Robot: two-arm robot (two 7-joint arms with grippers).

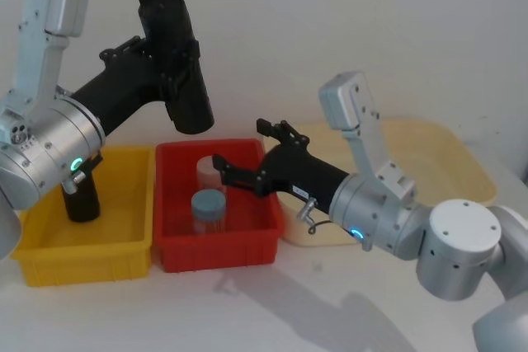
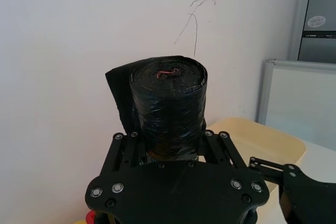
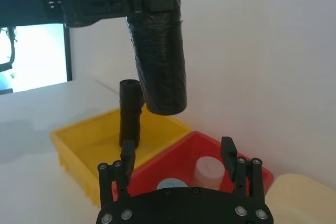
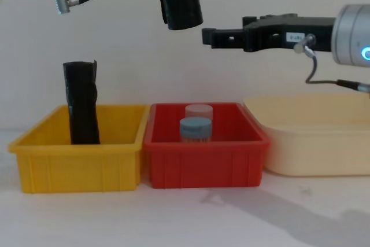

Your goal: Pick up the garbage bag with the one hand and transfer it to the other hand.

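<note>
The garbage bag (image 1: 180,68), a glossy black roll, hangs tilted high over the gap between the yellow and red bins. My left gripper (image 1: 169,59), on the green-ringed arm, is shut around its middle; the roll (image 2: 168,114) stands up between the fingers (image 2: 125,148). My right gripper (image 1: 239,144), on the blue-ringed arm, is open above the red bin and points toward the roll, slightly lower and to its right. In the chest view its tip (image 4: 209,36) sits a short gap from the roll's lower end (image 4: 182,10). Nothing is between its fingers (image 3: 127,153).
A creased black roll (image 4: 82,103) stands upright in the yellow bin (image 4: 75,166). The red bin (image 4: 205,163) holds a blue-lidded jar (image 4: 195,128) and a clear one (image 4: 199,111). A cream tub (image 4: 315,143) stands at the right. A white wall is close behind.
</note>
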